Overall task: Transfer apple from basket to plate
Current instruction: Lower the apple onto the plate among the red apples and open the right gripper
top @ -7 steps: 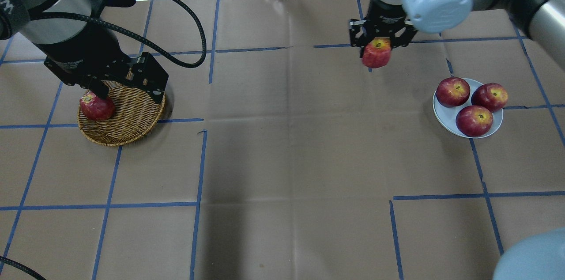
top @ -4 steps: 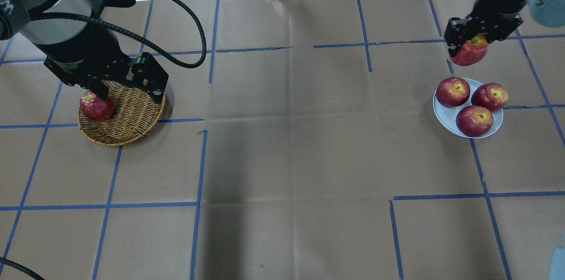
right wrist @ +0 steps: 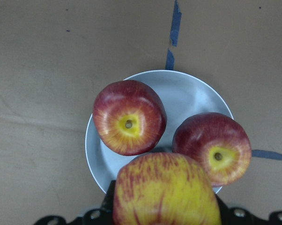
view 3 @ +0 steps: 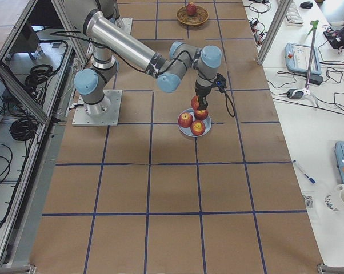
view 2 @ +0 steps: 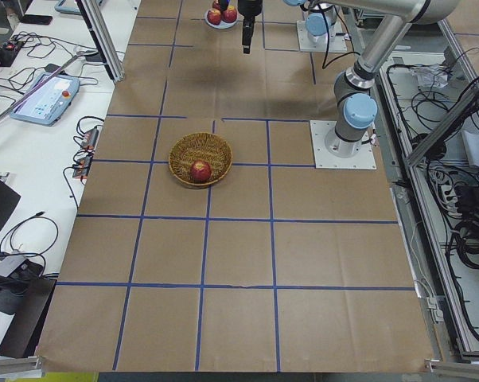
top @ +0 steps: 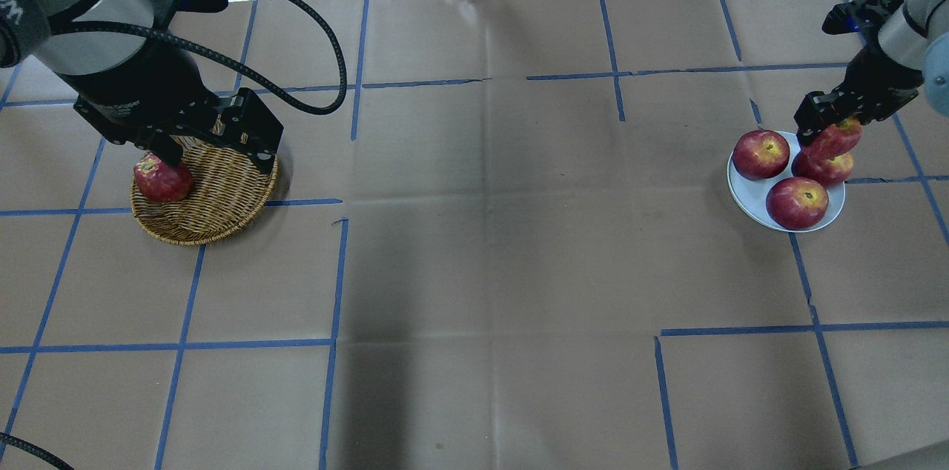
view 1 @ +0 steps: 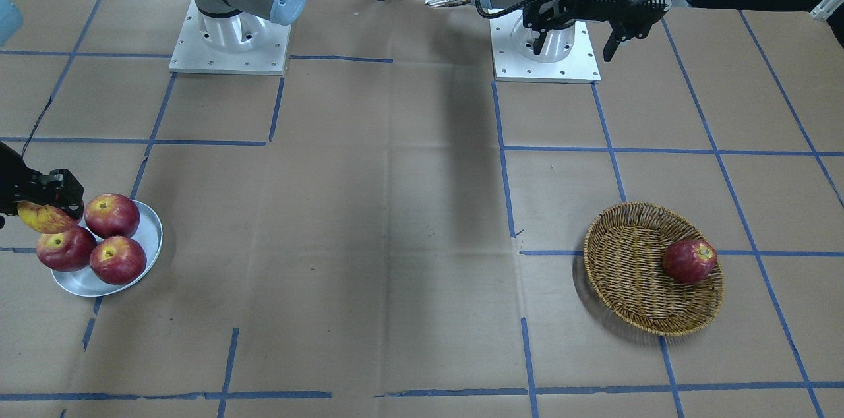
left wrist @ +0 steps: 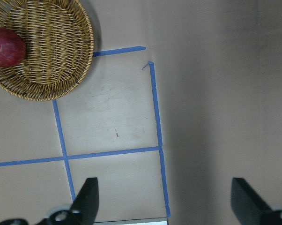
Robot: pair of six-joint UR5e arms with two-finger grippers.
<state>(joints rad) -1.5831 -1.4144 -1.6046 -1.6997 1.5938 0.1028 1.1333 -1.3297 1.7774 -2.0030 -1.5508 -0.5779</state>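
My right gripper (top: 834, 130) is shut on the yellow-and-red apple (top: 839, 139) and holds it just above the far side of the pale plate (top: 747, 196). In the right wrist view the apple (right wrist: 166, 192) fills the bottom, over the plate (right wrist: 188, 93). In the front view the apple (view 1: 41, 219) hangs at the plate's (view 1: 150, 233) left edge. The wicker basket (top: 219, 214) sits at the left. My left gripper (view 1: 573, 45) is open and empty, high above the table, and its fingers (left wrist: 87, 197) stand wide apart.
Three dark red apples lie on the plate (top: 761, 154) (top: 797, 202) (top: 824, 169), the last partly under the held apple. One dark red apple (top: 163, 179) lies in the basket. Blue tape lines cross the brown table (top: 482, 270).
My right gripper has carried the apple from the far middle of the table to the right and down to just over the plate. The left arm has not moved.
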